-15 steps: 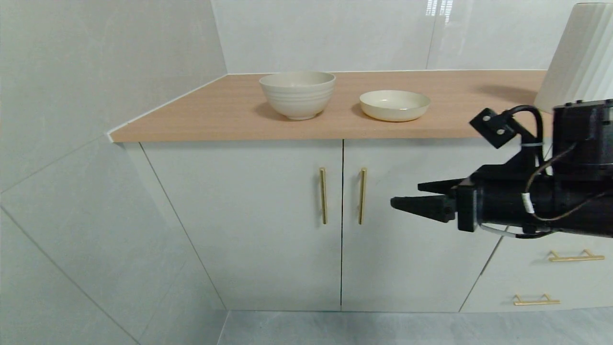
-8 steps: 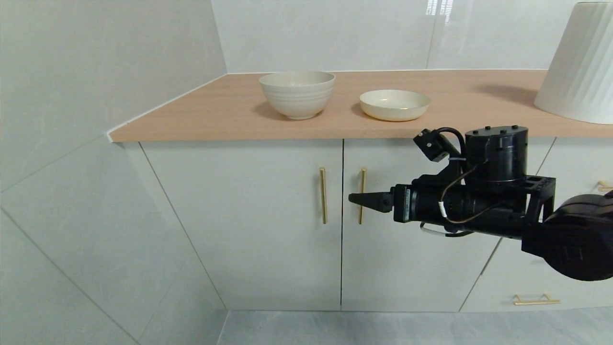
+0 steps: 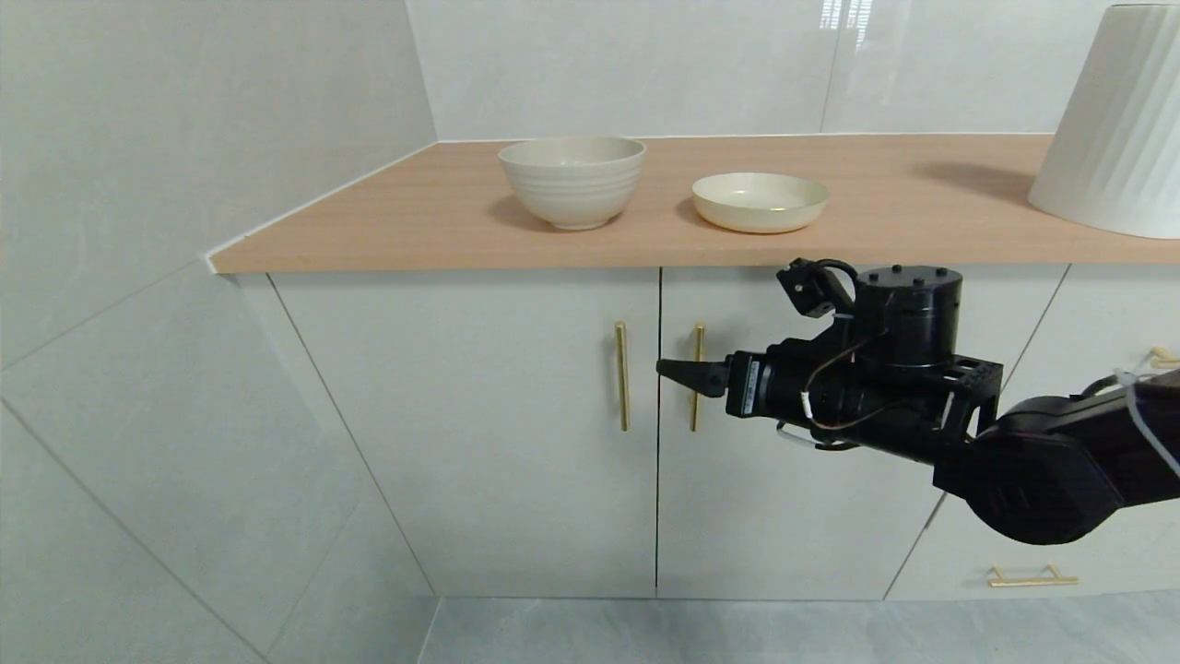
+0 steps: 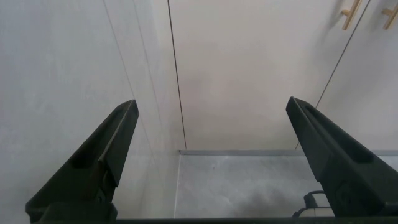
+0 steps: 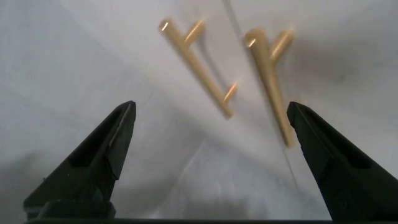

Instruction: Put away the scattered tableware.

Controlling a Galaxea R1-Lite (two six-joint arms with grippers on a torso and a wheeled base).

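Now the right gripper, wide open, is approaching the gold door handle. The bowl and dish sit above it on the counter. Next it should probably pinch the handle and pull.

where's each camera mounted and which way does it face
Head view: on the head, facing forward and down at the brown wooden counter and white cabinet doors; shows the right end effector.
Left wrist view: on the left wrist, facing the cabinet's base and grey floor; shows the open left end effector.
Right wrist view: on the right wrist, close on the two gold bar handles; shows its open fingers.
Shared: those handles, in head and right wrist views.
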